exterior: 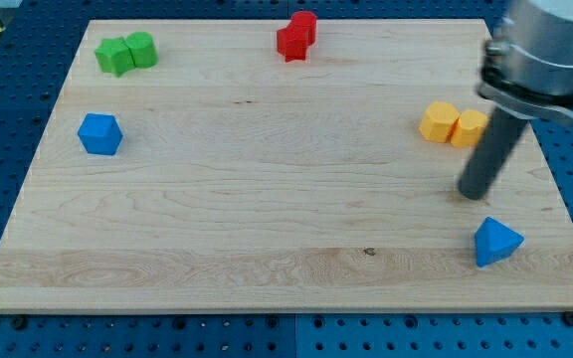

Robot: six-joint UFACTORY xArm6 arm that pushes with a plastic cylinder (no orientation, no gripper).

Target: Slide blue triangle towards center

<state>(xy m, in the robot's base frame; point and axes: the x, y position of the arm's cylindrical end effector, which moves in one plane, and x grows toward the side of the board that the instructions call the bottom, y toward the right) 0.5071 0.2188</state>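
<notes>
The blue triangle (495,242) lies near the board's bottom right corner. My tip (474,193) rests on the board just above it and slightly to its left, a small gap apart. The rod rises from the tip to the arm's grey body at the view's top right. The rod stands just below the yellow blocks.
A wooden board (267,199) lies on a blue pegboard table. A blue cube (99,133) sits at the left. Two green blocks (125,52) sit at the top left. Two red blocks (296,36) sit at the top middle. Two yellow blocks (454,124) sit at the right.
</notes>
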